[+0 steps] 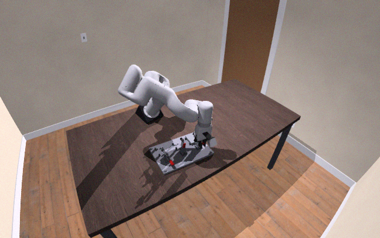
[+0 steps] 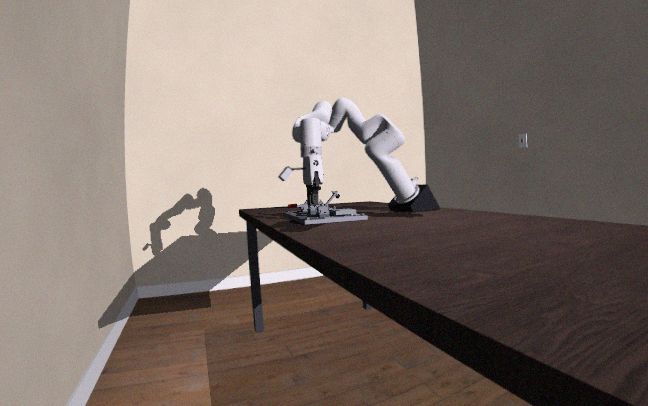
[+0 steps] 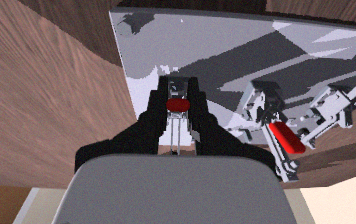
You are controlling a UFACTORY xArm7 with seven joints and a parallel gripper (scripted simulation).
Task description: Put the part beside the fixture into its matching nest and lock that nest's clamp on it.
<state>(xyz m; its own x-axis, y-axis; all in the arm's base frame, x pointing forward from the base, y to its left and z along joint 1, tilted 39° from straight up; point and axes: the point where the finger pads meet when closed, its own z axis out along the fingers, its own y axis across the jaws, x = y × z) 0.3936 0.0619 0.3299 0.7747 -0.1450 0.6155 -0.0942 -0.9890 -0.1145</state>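
Dark wooden table [image 1: 240, 108], carrying a grey fixture plate [image 1: 187, 161] near its front edge.

White arm, bent over the plate's right end, wrist pointing straight down in the exterior view.

Tool [image 3: 178, 105]: black fingers clamped from both sides on a red-tipped clamp handle [image 3: 177, 104] with a thin metal stem, close to one end of the plate.

Second clamp with red handle grip [image 3: 286, 137], to the right in the wrist view, apart from the tool, handle tilted.

Third red grip [image 1: 171, 162] toward the plate's other end in the top view.

Part: cannot be made out with certainty in any view; nests too small and shadowed to tell.

Small grey camera block [image 2: 286, 173] projecting beside the wrist.
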